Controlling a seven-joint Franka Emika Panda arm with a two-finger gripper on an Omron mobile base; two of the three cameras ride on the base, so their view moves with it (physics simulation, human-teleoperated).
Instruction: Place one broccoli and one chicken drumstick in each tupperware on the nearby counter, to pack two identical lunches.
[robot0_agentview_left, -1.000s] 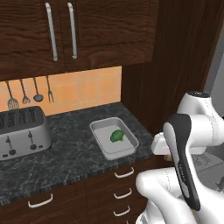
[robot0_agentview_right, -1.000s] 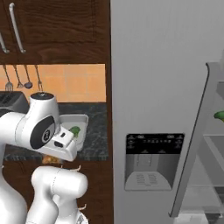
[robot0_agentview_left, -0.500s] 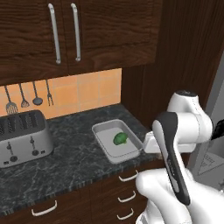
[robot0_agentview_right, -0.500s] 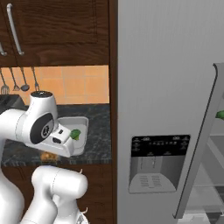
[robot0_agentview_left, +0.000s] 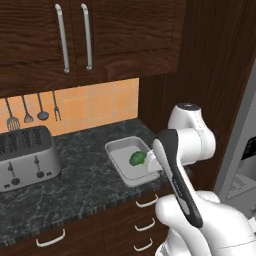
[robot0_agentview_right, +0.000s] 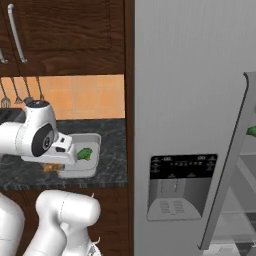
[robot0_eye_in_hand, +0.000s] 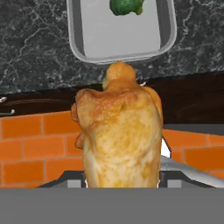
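Observation:
In the hand view a golden-brown chicken drumstick (robot0_eye_in_hand: 118, 135) stands between my jaws and hides the fingertips; the gripper is shut on it. Beyond it, a grey tupperware (robot0_eye_in_hand: 168, 26) on the black marbled counter (robot0_eye_in_hand: 35, 43) holds one green broccoli (robot0_eye_in_hand: 126, 6). In the left base view the tupperware (robot0_agentview_left: 117, 160) with its broccoli (robot0_agentview_left: 136, 158) sits near the counter's right end, partly behind my forearm. In the right base view my gripper (robot0_agentview_right: 54, 164) hangs at the counter's front edge with the drumstick (robot0_agentview_right: 49, 168), just short of the tupperware (robot0_agentview_right: 92, 165) and broccoli (robot0_agentview_right: 85, 153).
A silver toaster (robot0_agentview_left: 25, 162) stands at the left of the counter (robot0_agentview_left: 75, 185), with utensils (robot0_agentview_left: 30, 112) hanging above it. Dark drawers with white handles (robot0_agentview_left: 145, 202) lie below. To the right stands the grey fridge (robot0_agentview_right: 190, 100), its door (robot0_agentview_right: 230, 160) open, something green (robot0_agentview_right: 251, 131) inside.
The arm has swung left toward the tupperware, carrying the drumstick with it. Both base views have shifted slightly. The grip looks the same.

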